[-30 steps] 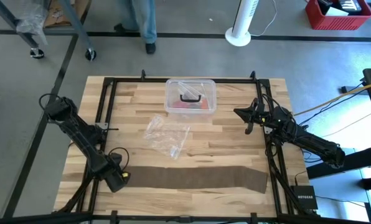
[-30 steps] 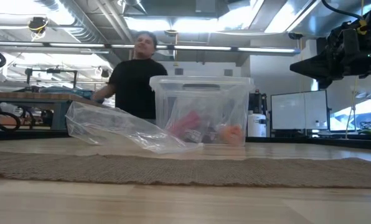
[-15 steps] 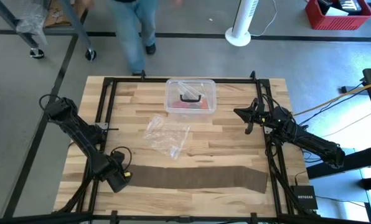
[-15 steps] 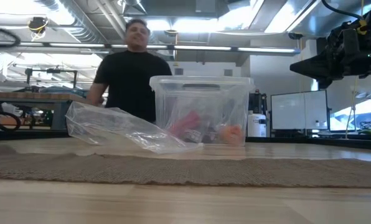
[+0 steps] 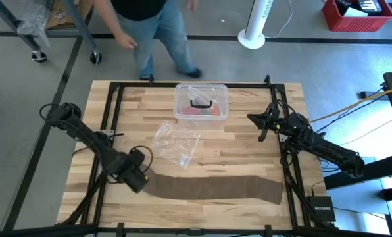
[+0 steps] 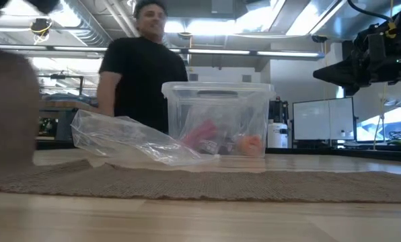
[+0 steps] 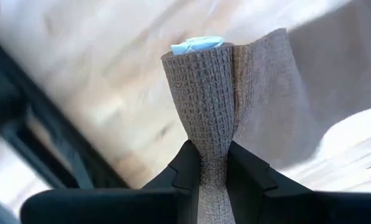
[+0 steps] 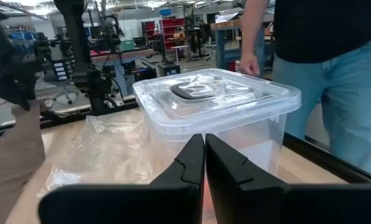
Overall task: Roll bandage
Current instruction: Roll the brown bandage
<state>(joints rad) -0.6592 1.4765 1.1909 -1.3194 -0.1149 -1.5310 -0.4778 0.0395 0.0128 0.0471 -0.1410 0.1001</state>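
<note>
Now the left gripper [image 7: 213, 163] is pinching the bandage [image 5: 216, 186] end, lifting it; the strip's long axis is running away toward the right gripper [image 5: 262, 127], idling shut, well apart.

Overhead, table-level, two wrist cameras — all share table [image 5: 248, 141].

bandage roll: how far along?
Barely begun. Done: the left gripper has pinched one end of the bandage and raised it off the table. In hand: that end stands up between its fingers, unrolled. Left: all the rolling, as the strip lies flat along the near edge. The right gripper waits shut near the box.
</note>
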